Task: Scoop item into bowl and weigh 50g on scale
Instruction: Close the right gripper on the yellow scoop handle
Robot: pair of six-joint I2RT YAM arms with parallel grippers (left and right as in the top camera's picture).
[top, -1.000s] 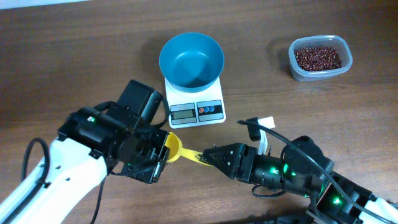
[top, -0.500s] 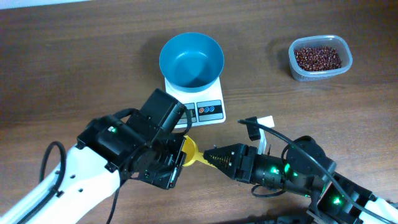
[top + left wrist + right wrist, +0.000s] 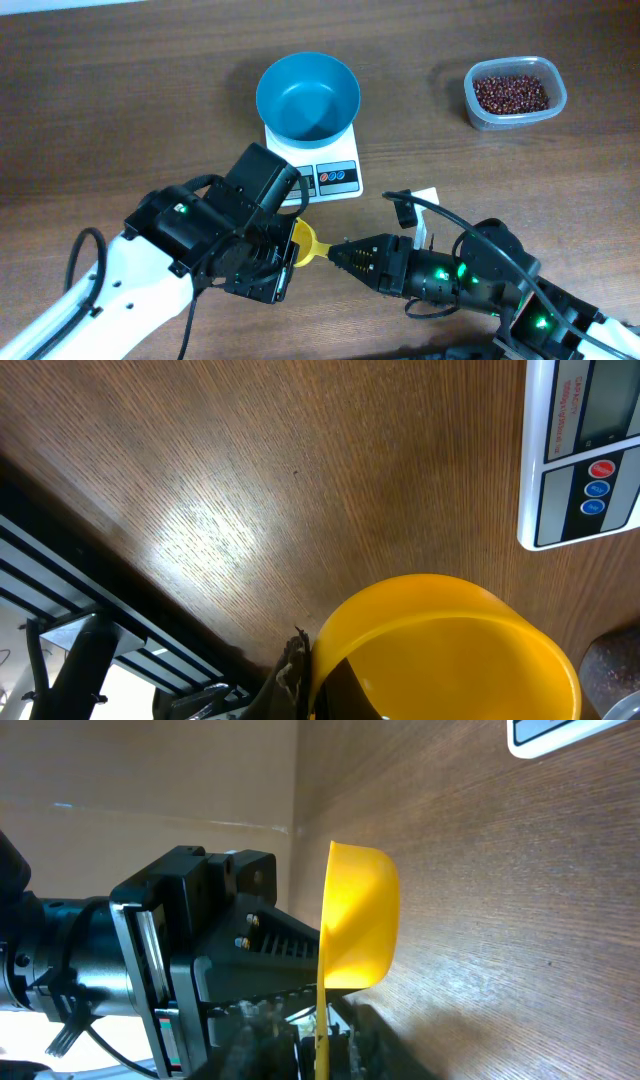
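Two grippers, one yellow scoop point(image 3: 303, 243)
Left gripper point(image 3: 284, 247), now nearer the scale point(image 3: 318, 178), pinches it tight; right gripper point(image 3: 338, 255) has fingers around its handle, hold unclear. Beans point(image 3: 510, 93) stay in the tub point(image 3: 478, 113).

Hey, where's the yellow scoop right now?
In the overhead view the yellow scoop is low centre, just in front of the scale, between the left gripper and the right gripper.

Between left gripper point(image 3: 283, 252) and right gripper point(image 3: 338, 256): scoop point(image 3: 304, 243). On scale point(image 3: 316, 177), just beyond both: bowl point(image 3: 307, 95). In tub point(image 3: 553, 108), farther beyond right gripper: beans point(image 3: 511, 93).
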